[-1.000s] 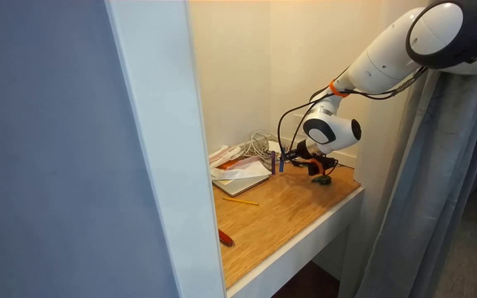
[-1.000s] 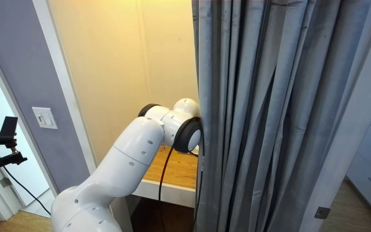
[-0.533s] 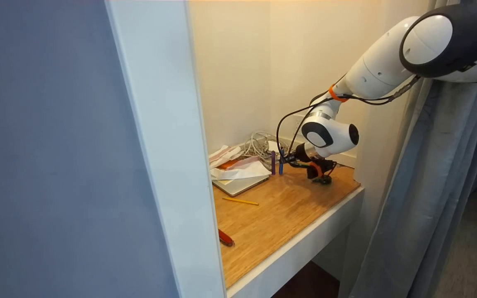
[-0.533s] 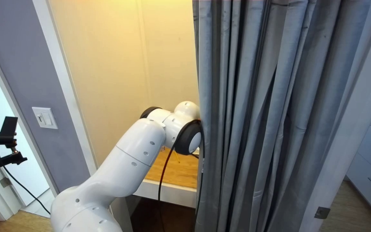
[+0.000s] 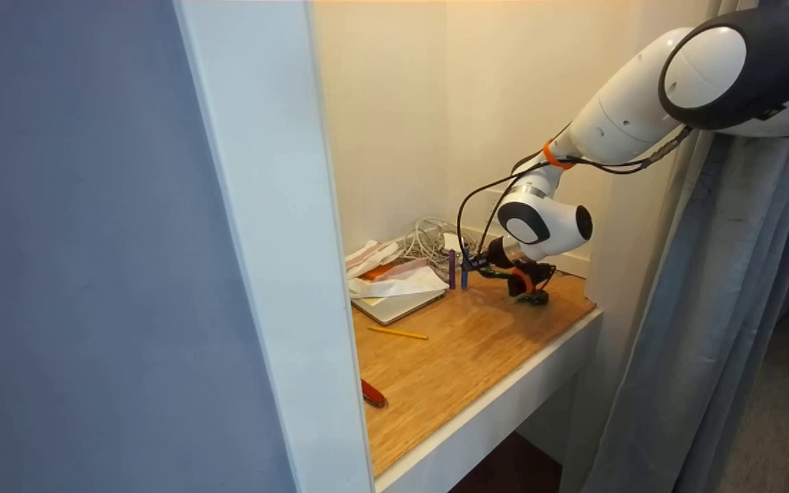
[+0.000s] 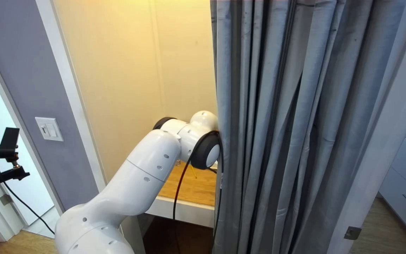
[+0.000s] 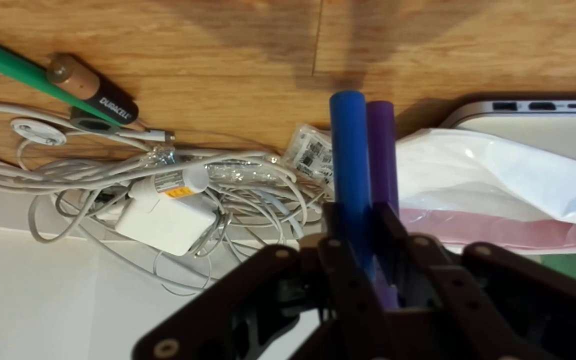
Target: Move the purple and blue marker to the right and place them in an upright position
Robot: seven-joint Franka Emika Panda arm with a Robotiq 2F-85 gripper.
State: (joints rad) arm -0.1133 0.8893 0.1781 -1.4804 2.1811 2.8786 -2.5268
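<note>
Grey curtain hangs to the right in both exterior views, while a white robot arm extends over a wooden desktop. Far and to the left on the wood lies a silver laptop, partly covered by loose papers, with a tangle of pale cables beyond them. Right of the papers, the gripper has its jaws clamped on the blue marker, 1 finger to each side of the barrel. The purple marker stands just to its left, outside the grip; whether a finger brushes it is hard to tell. Both markers are toward the far side of the desktop.

Each is probably light and stiff, a smooth plastic barrel that resists crushing but may twist or slide under a weak pinch, and the slim base looks easy to topple. The sensible hold appears to be at or above the middle, taken squarely from the sides, leaving the lower end free to meet the wood.

The 2 long axes run upright and roughly parallel, lower ends pointing down at the desktop. The purple appears to stand unaided; contact beneath the blue is unclear, as is which end of either marker is the writing tip.
</note>
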